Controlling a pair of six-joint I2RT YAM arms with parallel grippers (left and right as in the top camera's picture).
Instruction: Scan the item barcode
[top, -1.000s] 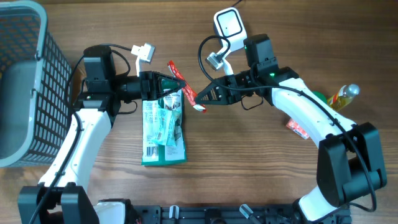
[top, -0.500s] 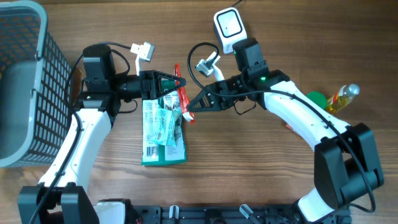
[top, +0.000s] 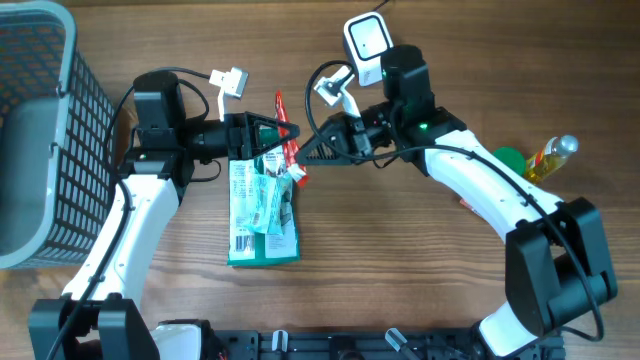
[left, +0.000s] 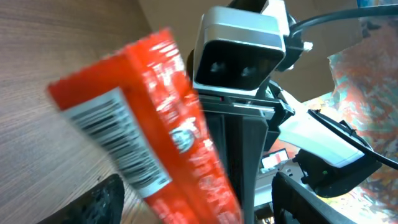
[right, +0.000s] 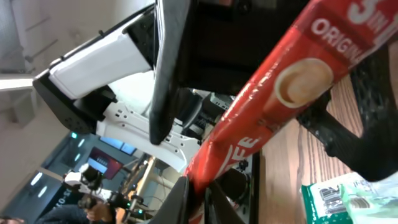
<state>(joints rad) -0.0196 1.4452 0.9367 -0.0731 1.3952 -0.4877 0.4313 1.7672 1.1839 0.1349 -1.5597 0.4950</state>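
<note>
The right end effector (top: 303, 160) pinches the red packet (left: 155, 124) above the middle of the table. The left end effector (top: 278, 134) is spread wide around it.

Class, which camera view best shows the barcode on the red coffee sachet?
Left wrist: the red coffee sachet fills it, barcode facing the lens. Overhead shows a thin red strip; right wrist shows the printed front, no barcode.

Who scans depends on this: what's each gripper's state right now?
Left gripper: open, gripping nothing.
Right gripper: shut on the red sachet.
</note>
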